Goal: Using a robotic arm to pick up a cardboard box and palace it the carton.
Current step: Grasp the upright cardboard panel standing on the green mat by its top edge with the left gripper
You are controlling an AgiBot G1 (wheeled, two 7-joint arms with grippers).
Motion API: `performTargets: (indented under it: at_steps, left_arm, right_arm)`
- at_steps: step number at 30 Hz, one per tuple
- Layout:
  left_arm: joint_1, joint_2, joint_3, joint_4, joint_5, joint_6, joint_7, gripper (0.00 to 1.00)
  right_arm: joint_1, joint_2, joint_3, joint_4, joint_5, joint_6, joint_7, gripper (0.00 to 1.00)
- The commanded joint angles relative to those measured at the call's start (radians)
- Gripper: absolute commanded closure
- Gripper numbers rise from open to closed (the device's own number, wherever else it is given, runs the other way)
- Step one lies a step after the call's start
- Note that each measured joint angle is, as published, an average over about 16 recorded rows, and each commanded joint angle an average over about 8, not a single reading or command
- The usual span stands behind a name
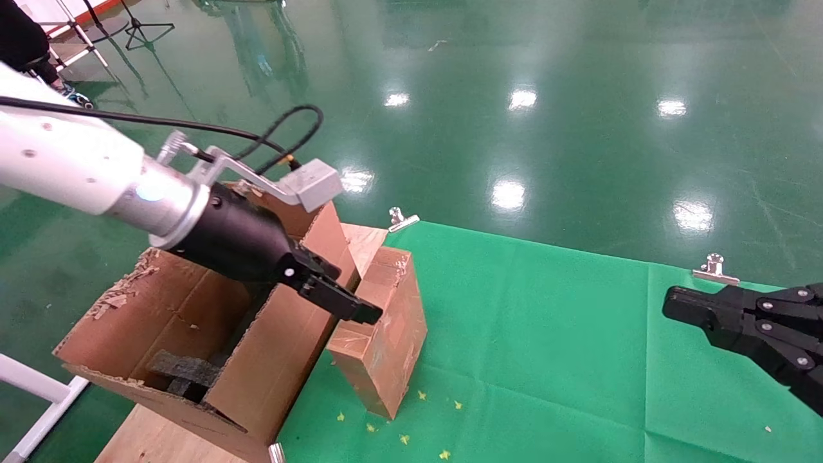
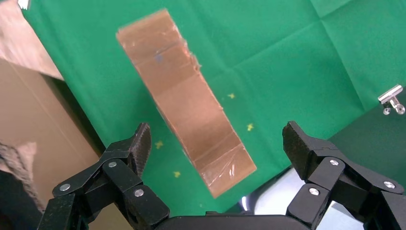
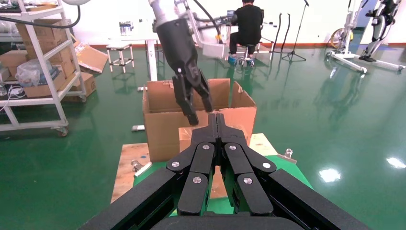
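The left end effector (image 2: 215, 143), jaws spread wide, is best centred over the small taped brown cardboard box (image 2: 186, 100) before it's lowered.

The left arm (image 1: 58, 164) is glossy white, ending in a silver wrist with a blue light, a black body and a black linked left claw (image 2: 215, 148) with silver rivets. A black cable runs to a grey bracket-mounted box. The right claw (image 3: 218, 120) is all black, silver-riveted.
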Motion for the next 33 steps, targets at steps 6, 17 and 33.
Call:
performTargets:
  at_steps: [6,17,33]
  left_arm:
    - [-0.020,0.074,0.090,0.072,0.035,-0.019,-0.053,0.00]
    - [-0.006,0.178,0.148,0.180,0.097,-0.041,-0.073,0.00]
    - [-0.017,0.235,0.184,0.232,0.135,-0.030,-0.075,1.00]
  right_arm:
    - [0.000,0.000,0.000,0.000,0.000,0.000,0.000,1.00]
    - [0.000,0.000,0.000,0.000,0.000,0.000,0.000,0.50]
    - [0.000,0.000,0.000,0.000,0.000,0.000,0.000,0.00]
